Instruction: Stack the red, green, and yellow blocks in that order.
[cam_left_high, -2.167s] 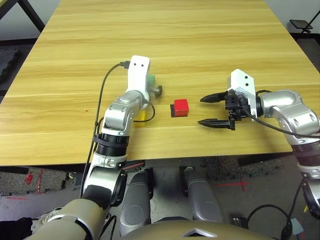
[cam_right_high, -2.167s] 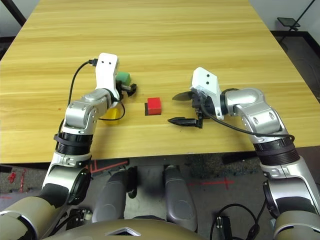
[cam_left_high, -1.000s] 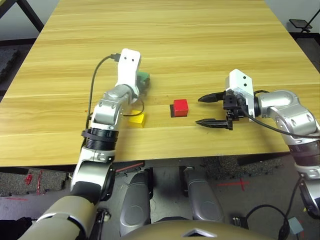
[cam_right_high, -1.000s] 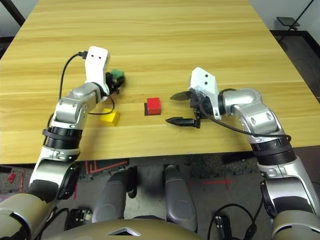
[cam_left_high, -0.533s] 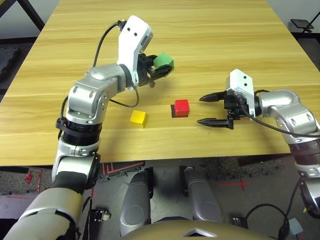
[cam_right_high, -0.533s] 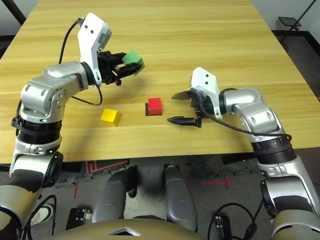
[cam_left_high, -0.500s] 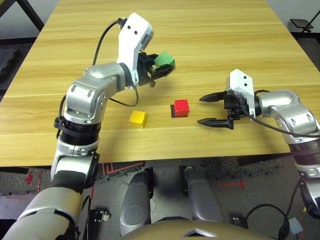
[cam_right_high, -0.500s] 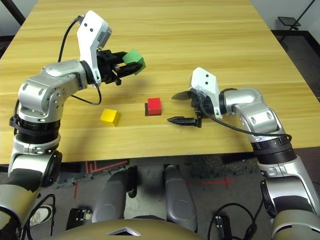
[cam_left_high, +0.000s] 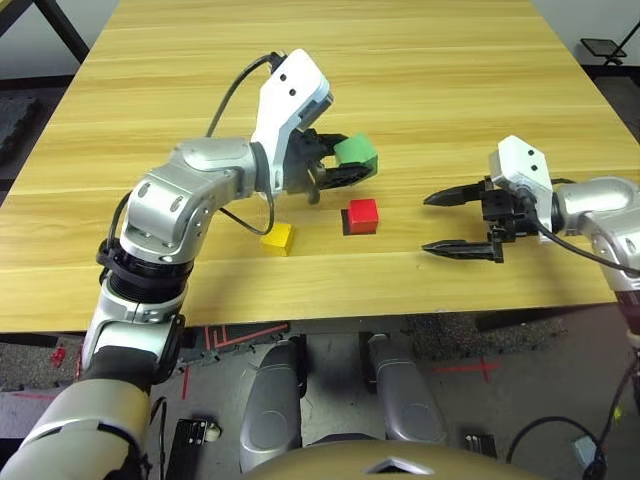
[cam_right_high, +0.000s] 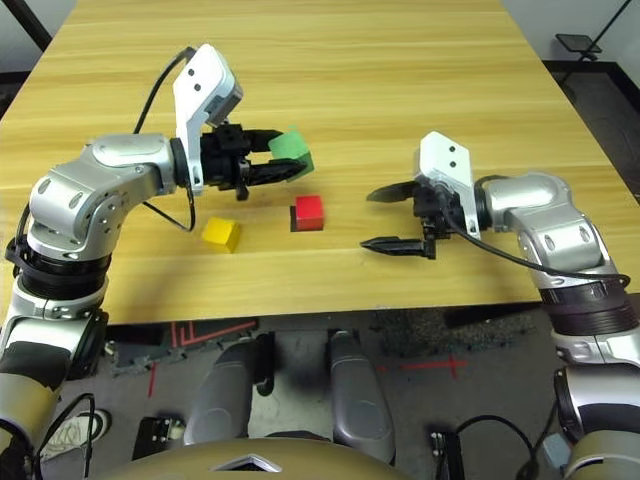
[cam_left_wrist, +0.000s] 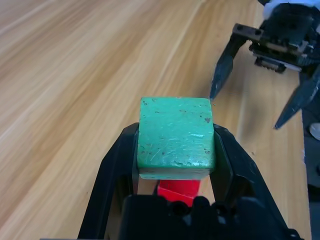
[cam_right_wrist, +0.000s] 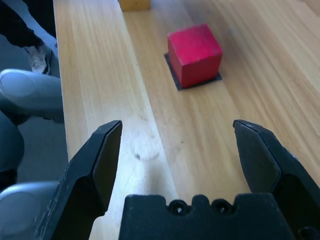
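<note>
The left end effector (cam_left_high: 352, 166) is clamped on the green block (cam_left_high: 355, 153), one black finger against each side, and holds it in the air above the bench (cam_left_high: 400, 70), just to the far-left of the red block (cam_left_high: 362, 214). In the left wrist view the green block (cam_left_wrist: 175, 137) sits squarely between the fingers with a sliver of red showing beneath it. The red block rests on a flat black square patch (cam_left_high: 347, 222) near the middle of the bench's near half. The yellow block (cam_left_high: 278, 238) lies on the bench to the left of the red one, apart from it. The right end effector (cam_left_high: 462, 222) hangs to the right of the red block with its two fingers spread wide, gripping nothing, pointing left toward it.
</note>
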